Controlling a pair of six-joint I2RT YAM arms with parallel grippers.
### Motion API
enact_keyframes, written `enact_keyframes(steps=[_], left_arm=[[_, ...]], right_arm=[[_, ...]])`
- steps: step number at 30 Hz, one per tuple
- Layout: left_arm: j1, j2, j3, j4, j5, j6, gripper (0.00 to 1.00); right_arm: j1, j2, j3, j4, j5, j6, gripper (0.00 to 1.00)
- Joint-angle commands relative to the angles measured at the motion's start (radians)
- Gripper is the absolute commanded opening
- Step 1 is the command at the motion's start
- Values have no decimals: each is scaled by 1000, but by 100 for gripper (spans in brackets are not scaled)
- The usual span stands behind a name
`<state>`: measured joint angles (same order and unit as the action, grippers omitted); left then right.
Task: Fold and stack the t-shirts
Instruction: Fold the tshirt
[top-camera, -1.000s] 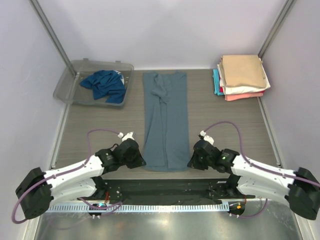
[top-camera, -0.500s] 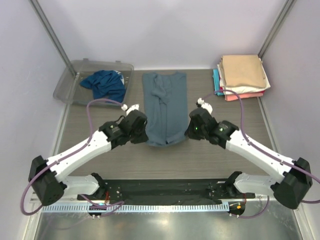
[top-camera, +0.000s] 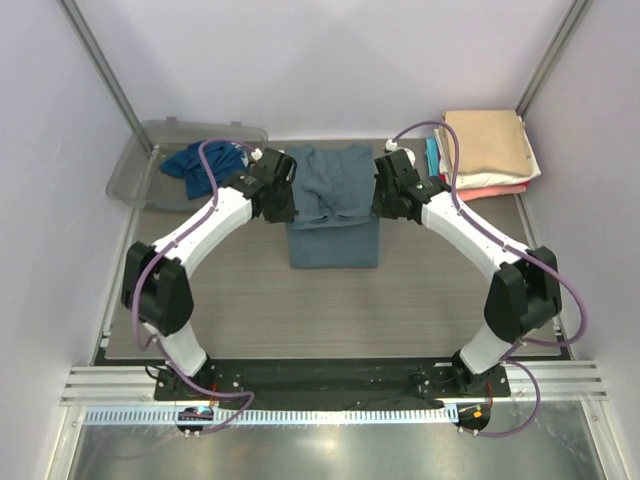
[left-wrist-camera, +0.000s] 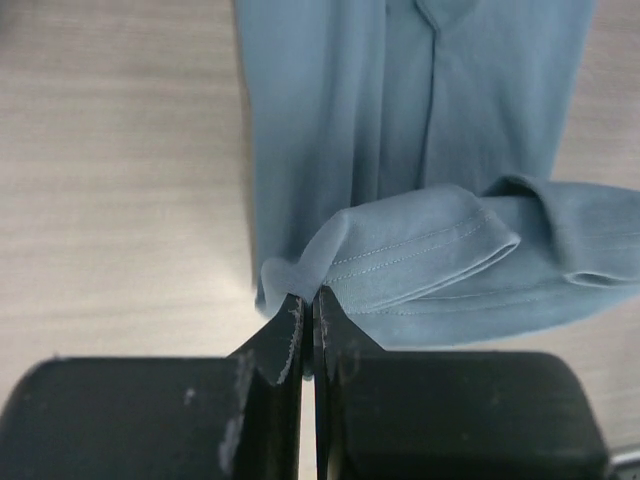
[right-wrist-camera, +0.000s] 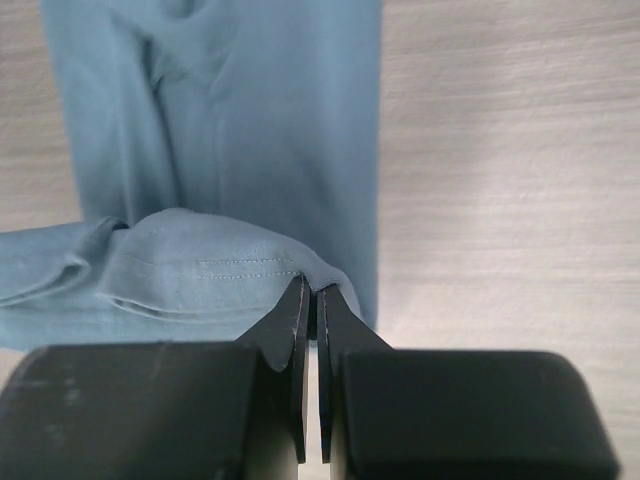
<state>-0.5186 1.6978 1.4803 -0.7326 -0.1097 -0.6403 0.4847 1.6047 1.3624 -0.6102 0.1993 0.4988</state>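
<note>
The slate-blue t-shirt (top-camera: 334, 215) lies in the middle of the table, its near hem lifted and carried over its far half. My left gripper (top-camera: 287, 205) is shut on the hem's left corner (left-wrist-camera: 300, 275). My right gripper (top-camera: 378, 203) is shut on the hem's right corner (right-wrist-camera: 325, 270). The shirt's flat part shows under both wrists (left-wrist-camera: 400, 90) (right-wrist-camera: 250, 100). A deep-blue t-shirt (top-camera: 210, 168) lies crumpled in the tub. The folded tan, white, coral and teal shirts (top-camera: 485, 150) are stacked at the far right.
A clear plastic tub (top-camera: 135, 170) stands at the far left. Metal frame posts (top-camera: 100, 60) rise at both far corners. Both arms reach far across the wooden tabletop (top-camera: 330, 310).
Both grippers have carried the shirt's near hem from the table's front edge up and towards the far side, doubling the shirt over itself.
</note>
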Motion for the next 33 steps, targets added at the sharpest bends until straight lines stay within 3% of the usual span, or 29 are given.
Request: enact_keyframes(steps=[1,9,25,27,30,31,33], left_arm=[[45,72,101,4,73,77,0],[97,281,276,-5,143,120,1],[169,526,498,16,232,156,7],[186,569,540,-5,237,151,16],[198,603,662,-59,234,145,42],[200,605,739,-79,226,146,49],[200,605,819,-134,217,152,57]], right_arm=[[-44,61,90,30,-33,-63,1],[-101,218,208,47,-84,-98,1],[-162,472,363,112,-242,-123,2],[-176,504,411,112,-256,-117,9],[-199,554,497,109,-302,-120,48],[-207,570,542,102,-317,-120,66],[-224,577,592,83,-321,-123,75]])
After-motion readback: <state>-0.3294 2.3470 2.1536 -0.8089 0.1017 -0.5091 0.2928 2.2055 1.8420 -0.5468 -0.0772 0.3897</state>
